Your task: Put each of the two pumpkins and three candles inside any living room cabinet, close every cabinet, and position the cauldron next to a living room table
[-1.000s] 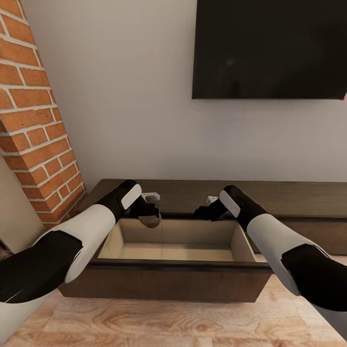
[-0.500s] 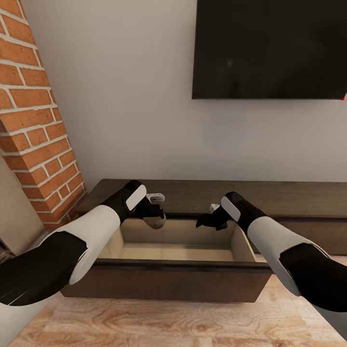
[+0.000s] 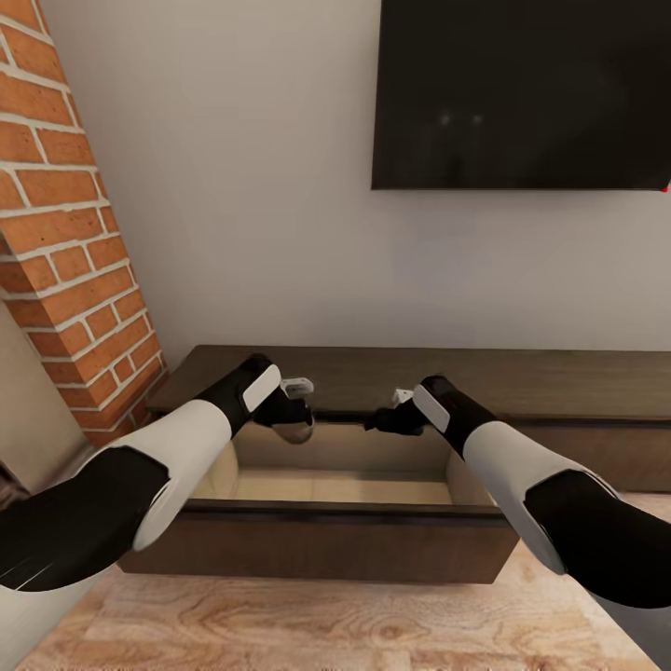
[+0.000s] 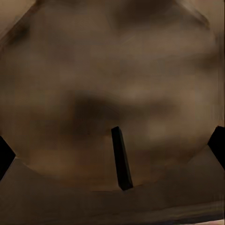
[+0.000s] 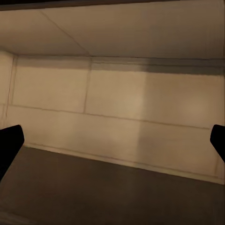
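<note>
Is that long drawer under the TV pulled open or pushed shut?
Open. The drawer of the cabinet is pulled out toward the robot, and its pale beige inside shows in the head view below both grippers.

A home living room; brick fireplace (image 3: 65,233); wall television (image 3: 522,93); low cabinet (image 3: 559,382).

You have the cabinet (image 3: 559,382) along the wall, its dark-brown top running from the brick fireplace (image 3: 65,233) at its left end off past the right side of the head view. Its left drawer (image 3: 326,540) is pulled out over the light wood floor (image 3: 308,624). The drawer's pale beige bottom (image 3: 335,486) shows bare between its side walls.
</note>
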Controlling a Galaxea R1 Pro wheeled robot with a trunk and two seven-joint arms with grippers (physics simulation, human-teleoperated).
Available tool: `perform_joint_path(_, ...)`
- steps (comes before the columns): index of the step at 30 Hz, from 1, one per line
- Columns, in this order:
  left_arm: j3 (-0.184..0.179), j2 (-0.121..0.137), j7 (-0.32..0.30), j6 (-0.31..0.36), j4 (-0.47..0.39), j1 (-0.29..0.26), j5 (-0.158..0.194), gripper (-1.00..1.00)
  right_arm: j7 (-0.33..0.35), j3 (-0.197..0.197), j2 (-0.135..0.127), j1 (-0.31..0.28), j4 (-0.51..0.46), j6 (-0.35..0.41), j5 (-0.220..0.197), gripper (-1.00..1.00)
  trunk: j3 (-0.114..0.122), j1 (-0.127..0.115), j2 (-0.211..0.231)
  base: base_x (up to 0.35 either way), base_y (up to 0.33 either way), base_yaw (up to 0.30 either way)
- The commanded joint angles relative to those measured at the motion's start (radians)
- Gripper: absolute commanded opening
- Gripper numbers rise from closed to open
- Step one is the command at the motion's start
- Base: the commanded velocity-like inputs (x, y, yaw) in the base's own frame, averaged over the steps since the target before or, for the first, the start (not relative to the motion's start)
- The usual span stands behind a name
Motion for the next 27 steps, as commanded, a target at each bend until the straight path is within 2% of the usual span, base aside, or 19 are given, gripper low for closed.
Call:
perform_joint_path(1, -0.005, 0.0, 0.006, -0.015, 0.016, -0.001, 0.016, -1.0, -0.001, 0.006, 0.001, -0.001, 0.007, -0.001, -0.004, 1.0, -0.005, 0.0, -0.001, 0.0, 0.0, 0.0)
perform_joint_path(8, -0.005, -0.001, 0.003, -0.098, 0.061, -0.001, 0.016, -1.0, -0.001, 0.006, 0.006, -0.001, 0.035, -0.018, -0.003, 1.0, -0.032, 0.003, -0.002, 0.0, 0.0, 0.0)
perform_joint_path(13, -0.005, -0.001, 0.002, -0.112, 0.064, 0.0, 0.014, -1.0, 0.0, 0.006, 0.007, -0.001, 0.055, -0.052, -0.002, 1.0, -0.051, 0.005, -0.004, 0.0, 0.0, 0.0)
perform_joint_path(24, -0.007, -0.002, 0.002, -0.144, 0.064, 0.0, 0.011, -1.0, 0.0, 0.006, 0.008, -0.001, 0.071, -0.058, -0.002, 1.0, -0.103, 0.01, -0.006, 0.0, 0.0, 0.03)
perform_joint_path(27, -0.008, -0.002, 0.002, -0.143, 0.064, 0.0, 0.011, -1.0, 0.0, 0.006, 0.008, -0.001, 0.078, -0.058, -0.002, 1.0, -0.108, 0.01, -0.006, 0.0, 0.0, 0.061)
